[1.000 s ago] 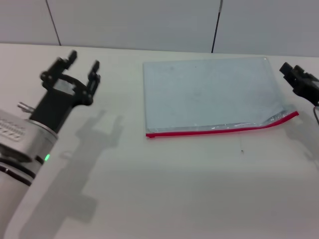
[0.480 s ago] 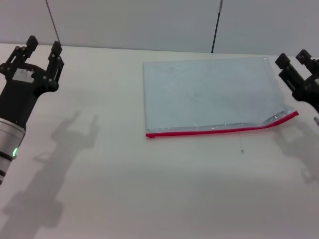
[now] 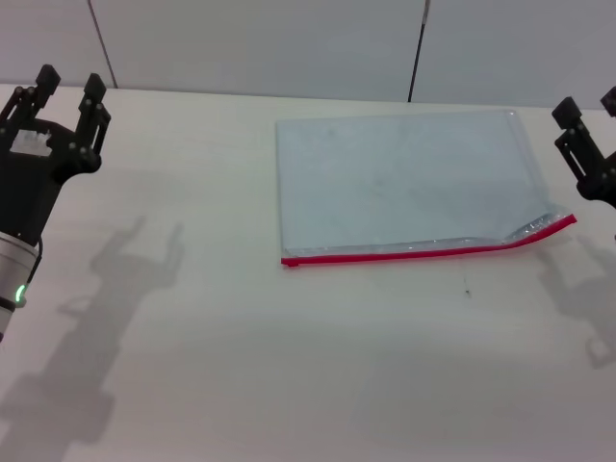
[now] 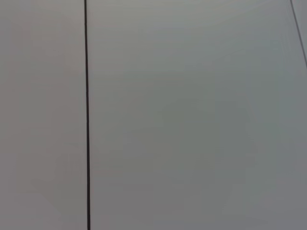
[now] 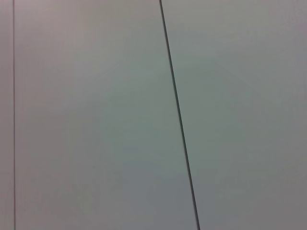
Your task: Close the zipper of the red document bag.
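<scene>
The red document bag (image 3: 404,183) lies flat on the white table, a translucent pale blue-grey pouch in the middle-right of the head view. Its zipper (image 3: 423,252) is the red strip along the near long edge, kinked upward at its right end. My left gripper (image 3: 67,89) is open, raised at the far left, well apart from the bag. At the right border my right gripper (image 3: 589,106) is also open, just right of the bag's right end and not touching it. Neither wrist view shows the bag or any fingers.
The white table (image 3: 308,366) stretches out in front of the bag. A grey panelled wall (image 3: 289,38) with dark seams runs behind the table. Both wrist views show only wall panels (image 4: 192,115) (image 5: 96,115). A small dark speck (image 3: 468,292) lies near the zipper.
My left arm has swung left and back, away from the bag, ending at the table's far left. My right gripper has risen and drawn right toward the picture's border. The bag has not moved.
</scene>
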Tool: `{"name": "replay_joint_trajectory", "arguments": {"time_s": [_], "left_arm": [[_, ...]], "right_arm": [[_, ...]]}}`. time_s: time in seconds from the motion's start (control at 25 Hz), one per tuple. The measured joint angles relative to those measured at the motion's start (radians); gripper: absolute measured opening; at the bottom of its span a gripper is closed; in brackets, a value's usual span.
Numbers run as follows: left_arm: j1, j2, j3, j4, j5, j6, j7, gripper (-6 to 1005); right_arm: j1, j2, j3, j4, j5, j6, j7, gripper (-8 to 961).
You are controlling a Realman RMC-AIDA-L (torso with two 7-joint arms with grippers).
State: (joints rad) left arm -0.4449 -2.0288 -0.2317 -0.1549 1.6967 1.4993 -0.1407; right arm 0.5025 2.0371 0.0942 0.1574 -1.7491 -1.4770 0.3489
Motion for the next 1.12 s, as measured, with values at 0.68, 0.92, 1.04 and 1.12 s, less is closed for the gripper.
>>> {"name": "replay_joint_trajectory", "arguments": {"time_s": [0.68, 0.92, 1.04, 1.12], "left_arm": [[-0.002, -0.001, 0.000, 0.000, -0.008, -0.004, -0.023, 510], [-0.002, -0.003, 0.001, -0.001, -0.008, -0.001, -0.014, 510], [-0.002, -0.004, 0.005, -0.002, -0.008, -0.001, -0.014, 510], [-0.002, -0.004, 0.006, -0.003, -0.008, -0.002, -0.014, 510]], "right_arm": [[-0.007, -0.003, 0.001, -0.001, 0.002, -0.014, 0.032, 646], [-0.006, -0.004, 0.001, -0.002, 0.002, -0.011, 0.034, 644], [-0.007, -0.004, 0.001, -0.002, 0.002, -0.013, 0.035, 643], [-0.007, -0.004, 0.001, -0.003, 0.002, -0.013, 0.040, 643]]}}
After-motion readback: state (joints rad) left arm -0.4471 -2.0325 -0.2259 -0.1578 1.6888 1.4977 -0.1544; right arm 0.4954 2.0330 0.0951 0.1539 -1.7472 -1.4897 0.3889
